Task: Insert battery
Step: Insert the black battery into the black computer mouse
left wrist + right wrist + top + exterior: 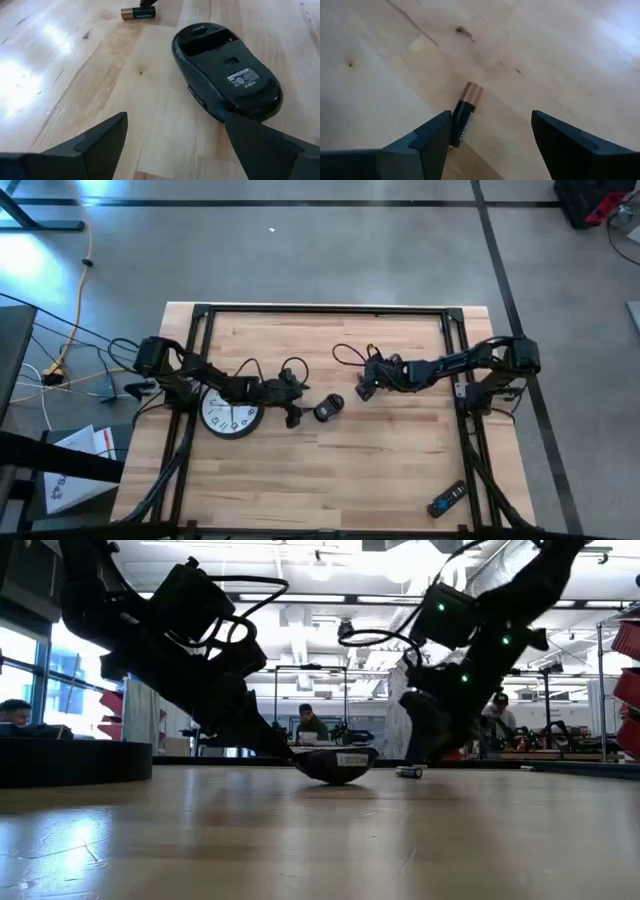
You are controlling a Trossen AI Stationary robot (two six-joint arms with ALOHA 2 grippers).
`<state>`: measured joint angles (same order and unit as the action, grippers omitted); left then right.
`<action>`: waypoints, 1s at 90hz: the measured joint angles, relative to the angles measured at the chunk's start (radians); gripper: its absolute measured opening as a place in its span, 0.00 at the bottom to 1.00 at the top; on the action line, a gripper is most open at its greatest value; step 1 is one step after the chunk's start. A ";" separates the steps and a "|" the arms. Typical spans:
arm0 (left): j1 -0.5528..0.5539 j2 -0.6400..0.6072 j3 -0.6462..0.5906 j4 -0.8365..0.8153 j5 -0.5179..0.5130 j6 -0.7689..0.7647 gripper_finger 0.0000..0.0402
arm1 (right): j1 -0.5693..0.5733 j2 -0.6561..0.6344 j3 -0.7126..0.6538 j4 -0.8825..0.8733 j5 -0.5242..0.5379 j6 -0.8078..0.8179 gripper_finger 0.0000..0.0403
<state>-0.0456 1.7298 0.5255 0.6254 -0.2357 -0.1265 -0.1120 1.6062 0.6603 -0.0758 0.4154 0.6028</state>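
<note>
Here we look down on a pale wooden table (330, 470) with two dark robot arms reaching in from either side toward its middle. A black computer mouse (328, 408) lies upside down near the centre, belly up. In the left wrist view we see its battery bay open and unfilled, and a small label on its underside.

The left gripper (293, 416) sits low just beside the mouse, on the side toward the left arm. Its two fingers (102, 137) are spread wide, one of them right at the edge of the mouse, and they grasp nothing.

The battery (464, 118), a small cell with a black body and a copper-coloured end, lies flat on the bare wood a little apart from the mouse, on the side toward the right arm. The right gripper (364, 389) hovers low over it. Its fingers (432, 135) are also spread apart: the battery rests by one finger's tip and partly runs under it, while the other finger stands clear of it. We cannot tell whether that finger touches the cell.

A round white wall clock (231, 414) lies face up under the left arm. A dark remote control (446, 499) rests near the table's near right corner. From table height we see people (312, 723) seated in the room beyond.
</note>
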 joint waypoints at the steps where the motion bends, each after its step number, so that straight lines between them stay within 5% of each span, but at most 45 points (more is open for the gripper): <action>1: 0.000 0.000 0.000 0.000 -0.001 0.000 0.79 | 0.000 0.000 -0.001 0.002 0.001 0.000 0.61; 53: 0.002 0.000 0.000 0.001 -0.010 -0.001 0.79 | -0.029 0.004 -0.004 0.117 -0.019 -0.099 0.60; 90: 0.004 0.000 0.000 -0.019 -0.011 -0.002 0.79 | -0.059 0.095 -0.003 0.209 -0.059 -0.129 0.36</action>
<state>-0.0421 1.7298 0.5251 0.6067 -0.2462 -0.1282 -0.1713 1.7012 0.6575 0.1331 0.3563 0.4738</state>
